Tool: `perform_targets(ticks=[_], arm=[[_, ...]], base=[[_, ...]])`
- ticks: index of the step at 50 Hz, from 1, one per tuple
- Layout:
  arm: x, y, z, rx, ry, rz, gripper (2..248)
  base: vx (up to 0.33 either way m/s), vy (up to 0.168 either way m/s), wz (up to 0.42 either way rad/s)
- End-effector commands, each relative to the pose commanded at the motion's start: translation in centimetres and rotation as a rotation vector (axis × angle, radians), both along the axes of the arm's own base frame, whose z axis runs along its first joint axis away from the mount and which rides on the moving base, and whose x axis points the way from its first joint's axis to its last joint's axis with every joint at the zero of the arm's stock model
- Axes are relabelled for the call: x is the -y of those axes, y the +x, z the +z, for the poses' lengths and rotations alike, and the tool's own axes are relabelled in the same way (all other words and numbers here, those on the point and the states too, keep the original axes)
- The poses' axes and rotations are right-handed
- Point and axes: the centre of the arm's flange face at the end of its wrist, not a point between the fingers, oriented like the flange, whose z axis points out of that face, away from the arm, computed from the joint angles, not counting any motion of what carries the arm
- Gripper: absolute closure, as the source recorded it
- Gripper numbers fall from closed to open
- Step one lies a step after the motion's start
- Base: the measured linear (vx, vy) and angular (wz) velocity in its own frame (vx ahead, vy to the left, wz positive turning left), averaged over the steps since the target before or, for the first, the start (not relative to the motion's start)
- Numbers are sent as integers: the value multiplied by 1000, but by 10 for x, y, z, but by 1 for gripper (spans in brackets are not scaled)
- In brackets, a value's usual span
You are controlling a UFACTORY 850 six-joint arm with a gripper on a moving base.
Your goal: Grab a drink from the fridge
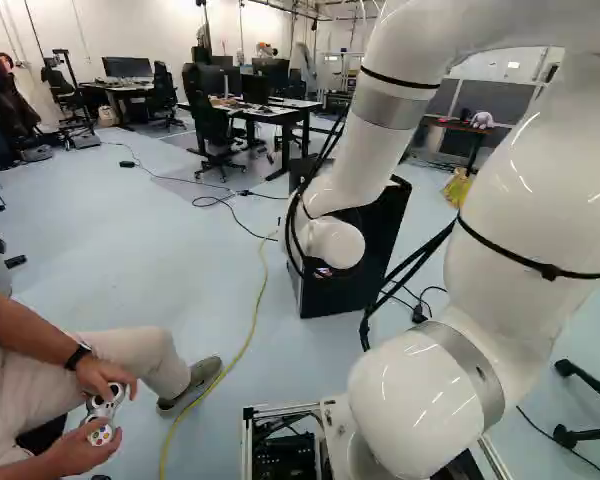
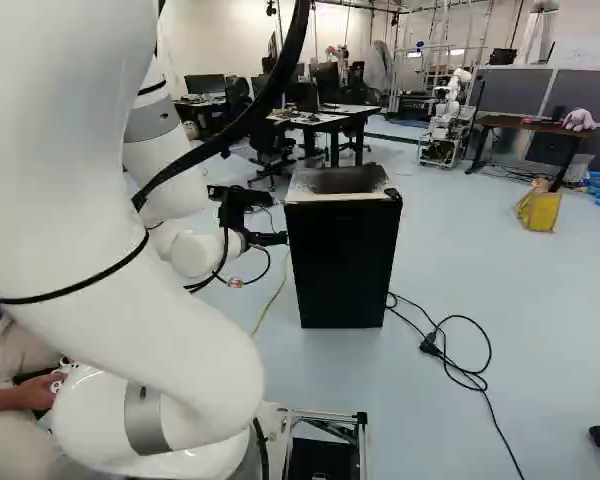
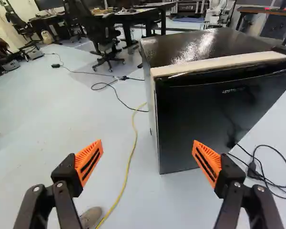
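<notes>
Pale floor [image 3: 38,119] carries the fridge [image 3: 200,40], door [image 3: 200,124] shut. Drink out of sight, presumably inside. Pincer [image 3: 147,160] open, 2 fingers apart, nothing clamped. 1 upright door edge lies ahead of their gap; opening likely starts there.

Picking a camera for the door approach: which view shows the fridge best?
Right base view: front and top of the fridge are nearly unobstructed. The wrist view gives a closer look at front, top and one side, but an upper front corner runs out of view. In the left base view the arm hides much of it.
</notes>
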Motion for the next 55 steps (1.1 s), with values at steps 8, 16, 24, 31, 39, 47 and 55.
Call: perform_targets(ticks=[8,16,24,31,39,47,55], arm=[[-5,9,-8,-19,3,-27,3],[-10,19,-16,-31,4,-58,3],[-14,29,-25,-38,5,-90,3],[-18,38,-32,-40,4,-119,3],[-22,49,-40,-37,2,-157,3],[-26,60,-49,-28,-1,-199,3],[-30,70,-57,-18,-5,-238,3]], base=[[0,0,0],[0,0,0],[0,0,0],[0,0,0],[0,0,0],[0,0,0],[0,0,0]])
